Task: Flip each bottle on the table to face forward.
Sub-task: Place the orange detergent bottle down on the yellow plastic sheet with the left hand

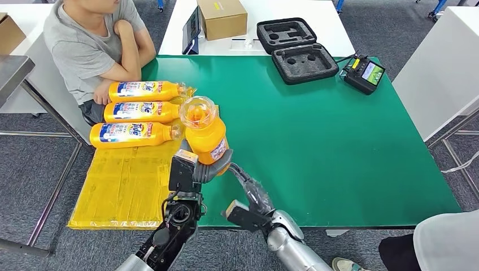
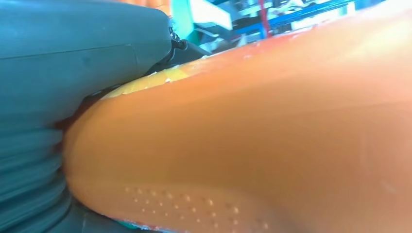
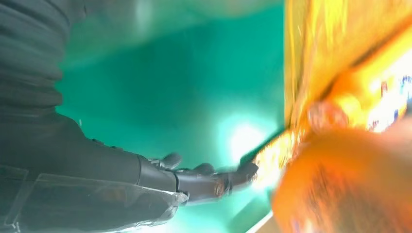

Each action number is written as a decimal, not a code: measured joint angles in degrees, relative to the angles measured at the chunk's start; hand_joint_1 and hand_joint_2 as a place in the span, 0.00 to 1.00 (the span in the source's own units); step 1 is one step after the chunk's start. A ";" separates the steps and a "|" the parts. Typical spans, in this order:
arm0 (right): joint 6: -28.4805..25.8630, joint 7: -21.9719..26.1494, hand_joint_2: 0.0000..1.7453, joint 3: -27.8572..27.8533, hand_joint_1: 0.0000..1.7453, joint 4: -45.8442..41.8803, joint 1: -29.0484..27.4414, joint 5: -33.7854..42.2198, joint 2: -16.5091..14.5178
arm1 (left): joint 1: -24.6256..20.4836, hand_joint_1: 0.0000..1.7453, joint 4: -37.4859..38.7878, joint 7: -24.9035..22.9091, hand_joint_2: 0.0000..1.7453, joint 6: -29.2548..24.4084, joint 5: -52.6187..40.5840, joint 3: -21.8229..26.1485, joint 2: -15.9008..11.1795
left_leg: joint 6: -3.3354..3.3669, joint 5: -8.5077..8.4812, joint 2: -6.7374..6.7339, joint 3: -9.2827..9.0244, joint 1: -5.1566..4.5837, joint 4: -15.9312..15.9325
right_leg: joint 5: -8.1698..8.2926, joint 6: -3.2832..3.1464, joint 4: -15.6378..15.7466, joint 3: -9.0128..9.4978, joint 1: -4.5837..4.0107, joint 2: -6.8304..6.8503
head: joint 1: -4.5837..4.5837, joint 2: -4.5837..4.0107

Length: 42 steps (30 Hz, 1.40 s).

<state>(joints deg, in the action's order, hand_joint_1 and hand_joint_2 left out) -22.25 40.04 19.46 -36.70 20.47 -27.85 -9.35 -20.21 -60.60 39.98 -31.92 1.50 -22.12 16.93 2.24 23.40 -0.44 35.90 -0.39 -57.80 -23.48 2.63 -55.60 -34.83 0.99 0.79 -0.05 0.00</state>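
Observation:
My left hand grips an orange detergent bottle and holds it above the table, its clear cap tilted up toward the head camera. The left wrist view is close on the bottle's orange side beside the left hand's grey cover. My right hand is just to the right of the bottle's base, fingers stretched out and holding nothing; I cannot tell whether they touch it. The bottle is blurred there. Three more bottles lie side by side on the yellow mat, labels up.
A person sits with arms folded at the table's far left corner. On the green table at the back are an open black foam case and a controller. A cardboard box and a tablet stand behind.

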 joint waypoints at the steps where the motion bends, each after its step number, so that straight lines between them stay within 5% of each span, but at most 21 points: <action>1: 0.27 0.00 1.00 0.01 0.00 0.14 -0.16 0.40 -0.01 | -0.03 1.00 -0.64 0.04 1.00 -0.62 -0.69 -0.01 -0.33 | 0.00 0.00 0.00 0.00 0.00 0.00 | 0.00 0.00 0.00 0.00 0.00 0.00 | 0.00 0.00; 4: 0.95 0.00 1.00 0.01 0.00 0.44 -0.48 1.94 0.06 | -0.02 1.00 -2.47 0.15 1.00 -4.42 -5.61 -0.12 -1.79 | 0.00 0.00 -0.01 0.00 0.00 0.00 | 0.00 0.00 0.00 -0.01 0.00 -0.01 | -0.01 0.00; 7: 1.56 0.00 1.00 0.01 0.00 0.50 -0.91 3.63 0.22 | 0.30 1.00 -4.40 0.17 1.00 -7.57 -20.16 1.32 -3.40 | -0.01 0.00 0.00 0.01 0.01 0.00 | 0.00 0.00 -0.01 -0.01 -0.01 0.00 | -0.01 0.00; 14: 3.91 0.00 1.00 0.01 0.00 0.48 -1.56 7.97 0.59 | 2.77 1.00 -11.35 0.24 1.00 -8.08 -63.99 16.81 -3.93 | -0.02 -0.01 -0.09 0.00 0.02 0.02 | 0.00 -0.01 -0.02 -0.04 -0.01 -0.10 | -0.01 0.00; 25: 5.28 0.00 1.00 0.03 0.00 -0.15 -1.95 10.52 1.04 | 7.43 1.00 -21.32 -0.87 1.00 -8.19 -80.68 33.50 -2.59 | -0.04 -0.02 -0.10 0.01 0.05 0.02 | -0.01 -0.02 -0.02 -0.08 -0.02 -0.15 | -0.01 0.00; 28: 5.51 0.00 1.00 0.03 0.00 -2.41 -2.81 11.88 1.57 | 9.17 1.00 -23.71 -8.21 1.00 -8.19 -86.72 35.71 -2.80 | -0.04 -0.01 -0.09 0.02 0.05 0.02 | -0.02 -0.03 -0.01 -0.08 -0.02 -0.13 | -0.01 0.00; 31: 5.98 0.01 1.00 0.03 0.00 -5.65 -3.86 12.82 2.30 | 10.94 1.00 -24.83 -23.39 1.00 -8.19 -89.22 33.38 -6.04 | -0.06 0.00 -0.10 0.01 0.07 0.02 | -0.02 -0.03 -0.01 -0.11 -0.04 -0.16 | -0.03 0.00; 37: 7.10 0.02 1.00 -0.17 0.00 -14.00 -7.66 12.45 3.71 | 10.70 1.00 -23.93 -49.51 1.00 -8.19 -89.43 20.11 -18.23 | -0.14 -0.05 -0.03 0.03 0.19 0.02 | -0.07 -0.11 -0.01 -0.19 -0.18 -0.02 | -0.02 0.00; 42: 9.00 0.03 1.00 -0.68 0.00 -19.70 -10.50 10.79 3.81 | 7.69 1.00 -22.33 -59.12 1.00 -8.19 -89.46 6.22 -24.57 | -0.14 -0.05 -0.05 0.06 0.14 0.02 | -0.03 -0.09 -0.01 -0.13 -0.13 -0.04 | -0.03 0.00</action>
<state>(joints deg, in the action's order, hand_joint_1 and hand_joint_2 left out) -13.25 40.07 18.79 -56.39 9.97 -17.06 -5.55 -12.52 -82.93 -19.14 -40.11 -87.95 -15.90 -7.64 2.10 23.35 -0.49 35.95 -0.24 -57.78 -23.50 2.53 -55.61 -34.96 0.86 0.74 -0.08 0.00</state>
